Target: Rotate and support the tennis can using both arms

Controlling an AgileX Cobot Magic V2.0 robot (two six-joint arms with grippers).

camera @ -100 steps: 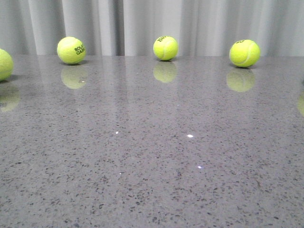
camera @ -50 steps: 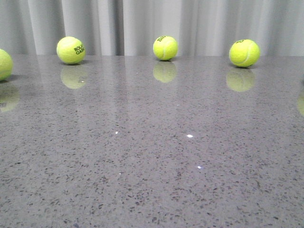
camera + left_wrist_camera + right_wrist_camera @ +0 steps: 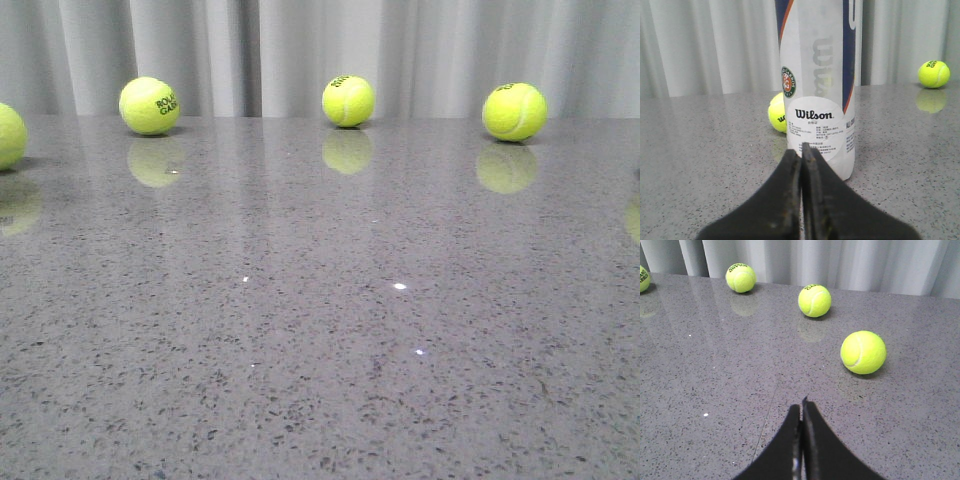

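Tennis can (image 3: 817,85) upright, white-navy Wilson label, orange stripe, round emblem

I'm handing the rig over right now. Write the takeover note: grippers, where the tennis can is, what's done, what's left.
Left gripper: shut, empty, pointed at the tennis can and just short of it.
Right gripper: shut, empty, over bare table, with four tennis balls beyond it, the nearest ahead.
Can: standing upright on the table, seen only in the left wrist view, its top cut off by the frame. One ball sits behind it. The can does not appear in the front view.
Done: nothing visible; neither arm touches the can.
Left: bring both arms to the can, then rotate and support it.
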